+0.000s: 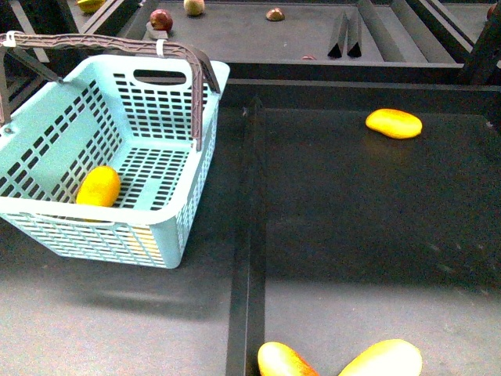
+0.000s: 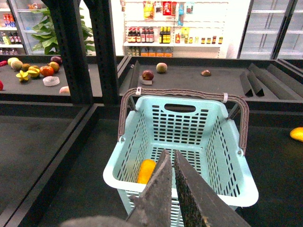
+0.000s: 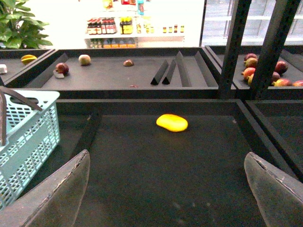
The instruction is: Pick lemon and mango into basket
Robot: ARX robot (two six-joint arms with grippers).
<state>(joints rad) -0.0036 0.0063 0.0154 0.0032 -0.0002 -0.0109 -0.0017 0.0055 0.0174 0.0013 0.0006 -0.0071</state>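
The aqua basket (image 1: 196, 196) stands at the left with its brown handle up. The lemon (image 1: 99, 186) lies inside it on the floor, against the near-left wall. A yellow mango (image 1: 394, 123) lies on the dark tray at the far right. Two more mangoes (image 1: 286, 362) (image 1: 383, 360) lie at the near edge. Neither arm shows in the front view. My left gripper (image 2: 169, 152) is shut and empty, short of the basket, on its near side. My right gripper (image 3: 166, 156) is open and empty, well short of the far mango (image 3: 172, 122).
A raised black divider (image 1: 247, 235) runs between the basket's tray and the mango tray. The back shelf holds an apple (image 1: 161, 19), other small fruit (image 1: 194, 6) and black wedge dividers (image 1: 344, 39). Black uprights (image 3: 272, 47) stand at the right.
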